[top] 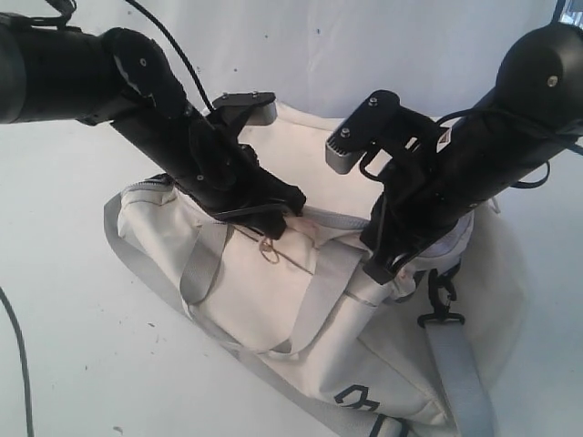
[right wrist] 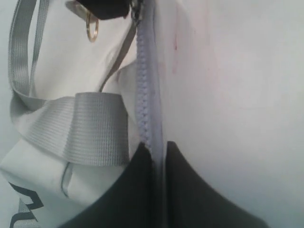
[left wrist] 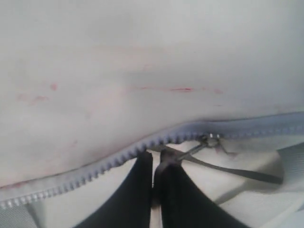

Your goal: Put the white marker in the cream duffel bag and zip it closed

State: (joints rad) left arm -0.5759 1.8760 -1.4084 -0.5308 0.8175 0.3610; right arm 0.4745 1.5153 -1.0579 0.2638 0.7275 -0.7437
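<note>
right pincer [right wrist: 156, 151] nips cream duffel bag [right wrist: 232, 95] zipper edge [right wrist: 144, 95] (left pincer [left wrist: 153, 160], pull [left wrist: 189, 152])

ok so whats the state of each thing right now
bag, slumped, held by both grippers
zip, partly closed, still open left of the pull
left gripper, shut on zip pull
right gripper, shut on zip
handles, slack

Robot lab setup — plain white tabletop [top: 73, 364], white backdrop [top: 364, 45].
</note>
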